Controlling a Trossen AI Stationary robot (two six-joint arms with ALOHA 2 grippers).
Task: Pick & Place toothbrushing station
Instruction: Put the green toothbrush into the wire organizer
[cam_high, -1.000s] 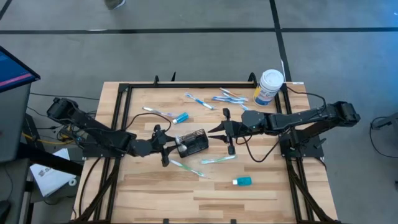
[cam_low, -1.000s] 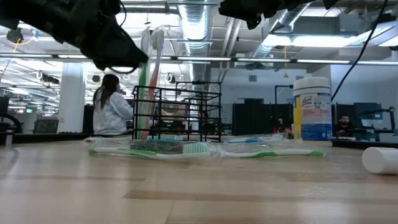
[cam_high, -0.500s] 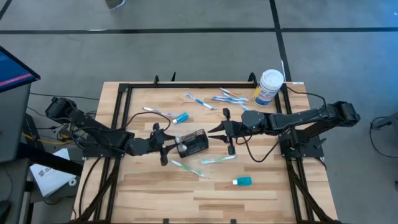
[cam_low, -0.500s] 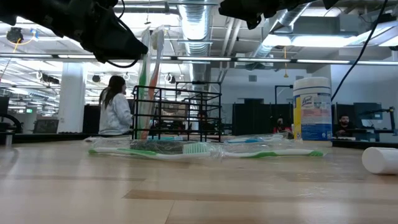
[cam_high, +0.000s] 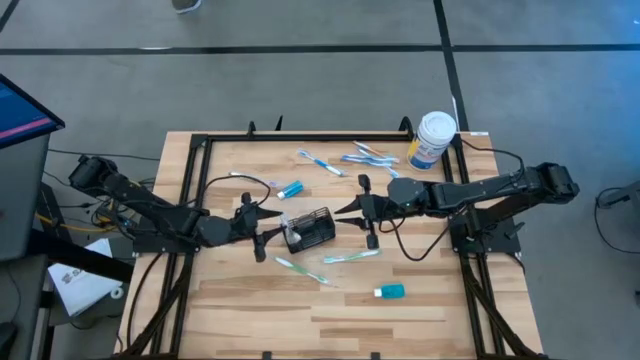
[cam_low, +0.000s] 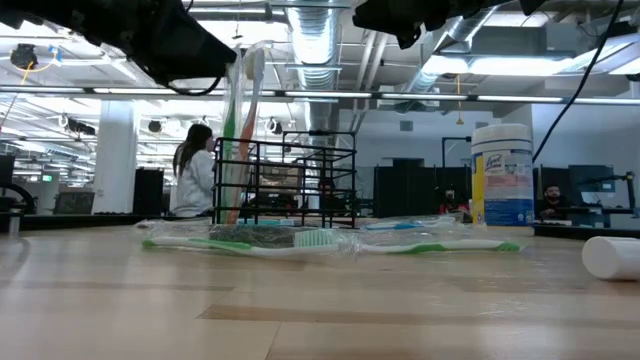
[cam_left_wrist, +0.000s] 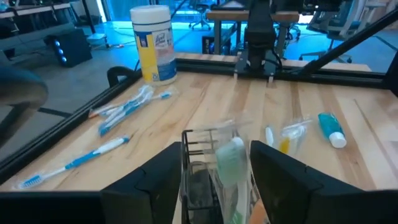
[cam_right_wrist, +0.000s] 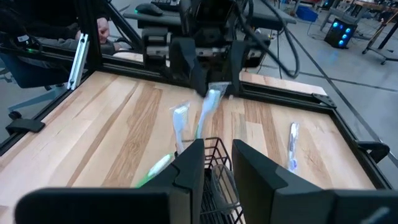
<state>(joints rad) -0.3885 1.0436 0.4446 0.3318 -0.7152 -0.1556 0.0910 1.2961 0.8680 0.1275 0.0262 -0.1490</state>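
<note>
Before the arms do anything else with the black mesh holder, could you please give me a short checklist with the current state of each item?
1. Mesh holder upright on the table: ok.
2. Two toothbrushes standing in it: ok.
3. Left gripper open beside the holder, holding nothing: ok.
4. Right gripper open, higher than the holder: ok.
5. Right gripper's fingers touching the holder: no.
6. White canister well away at the far corner: ok.

Your left arm's dark two-finger gripper sits left of centre in the high view, fingers spread apart, its arm stretching back toward the left edge. Your right arm's dark two-finger gripper sits just right of centre, fingers parted too, arm reaching in from the right.
</note>
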